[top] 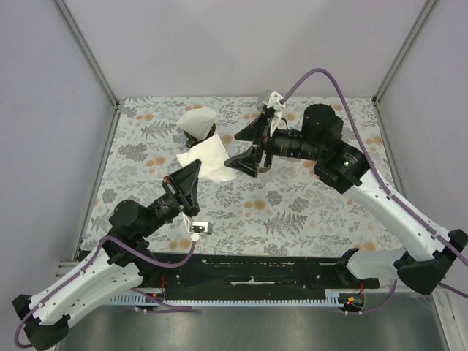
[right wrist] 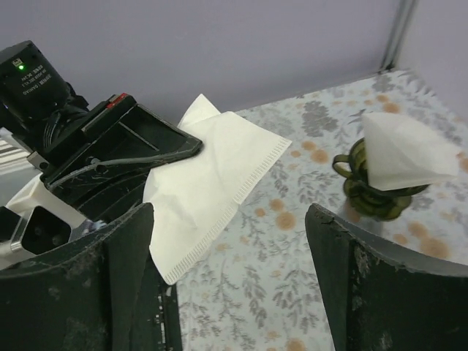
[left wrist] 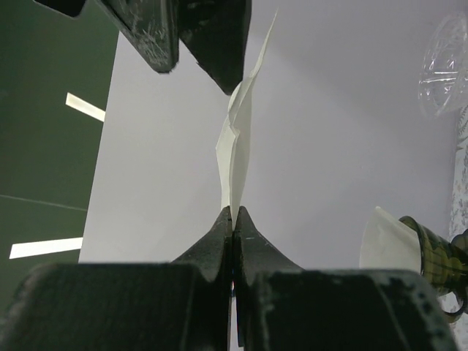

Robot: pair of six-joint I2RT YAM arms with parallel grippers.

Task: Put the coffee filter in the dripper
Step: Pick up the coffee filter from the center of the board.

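Left of centre, the left gripper [top: 194,165] is pinched tight on a white paper coffee filter [top: 210,158]. The right gripper [top: 243,147] gapes wide and empty, right of the dark green glass dripper [top: 201,132].

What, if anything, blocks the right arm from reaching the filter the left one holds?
Probably nothing, so likely yes. The right gripper stands open facing the filter, with no object between. The left gripper pinches only one edge, leaving most of the sheet free.
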